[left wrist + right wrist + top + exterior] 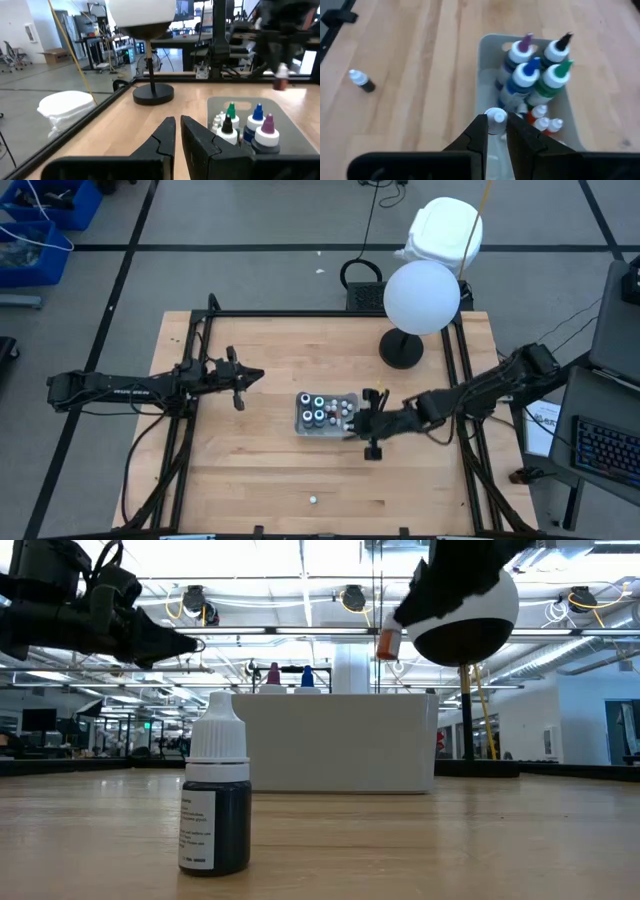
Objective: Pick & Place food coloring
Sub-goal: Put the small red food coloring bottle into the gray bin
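A light wooden table (260, 470) with a black frame stands on a grey floor crossed by dark lines; blue bins (40, 225) sit off toward 10 o'clock, and a keyboard (603, 452) lies off the table at 4 o'clock. The low view looks across the boards into a wide hall with ceiling lights and a row of desks. At about 1 o'clock on the table stands a lamp (420, 297) with a white globe on a black round base.

Near the table's middle sits a grey tray (303, 423). In it stand four tall bottles (530, 70) with purple, black, blue and green tips, and beside them a few small ones with white caps, some with orange-red bodies (their count is hard to tell).

One dropper bottle (215, 795) stands upright alone on the boards at 6 o'clock, well apart from the tray.

The right gripper (495, 131) hangs over the tray's 3 o'clock end, its fingers clamped on a small bottle (495, 120) with a white cap. The left gripper (177, 132) waits above the table at 9 o'clock of the tray, fingers nearly together and holding nothing.
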You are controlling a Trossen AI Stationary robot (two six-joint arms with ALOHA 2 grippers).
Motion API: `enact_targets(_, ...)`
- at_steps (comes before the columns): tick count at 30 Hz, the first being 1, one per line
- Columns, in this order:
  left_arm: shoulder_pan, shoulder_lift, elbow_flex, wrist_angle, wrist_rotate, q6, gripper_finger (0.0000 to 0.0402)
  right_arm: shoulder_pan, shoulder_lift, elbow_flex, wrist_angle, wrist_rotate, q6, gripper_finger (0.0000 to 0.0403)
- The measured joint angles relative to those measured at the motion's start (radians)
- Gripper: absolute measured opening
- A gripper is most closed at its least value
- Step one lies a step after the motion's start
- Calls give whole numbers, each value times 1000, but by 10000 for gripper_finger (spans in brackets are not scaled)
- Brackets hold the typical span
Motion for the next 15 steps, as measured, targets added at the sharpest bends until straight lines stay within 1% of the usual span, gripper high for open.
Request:
enact_targets(3, 0, 0, 0, -28, 1, -30, 37, -53, -57, -89, 79, -45, -49, 42)
enact_targets(5, 0, 0, 0, -39, 1, -57, 37, -84, -91, -124, 94, -68, -71, 43)
enact_targets(8, 0, 0, 0, -38, 2, -79, 37, -121, -136, -152, 87, -65, -138, 43)
enact_targets(13, 0, 0, 0, -37, 1, -61, 37, -183, -170, -164, 99, -65, -243, 43)
enact_targets(15, 0, 0, 0, -26, 0, 6, 37, -203, -171, -164, 102, -66, -267, 43)
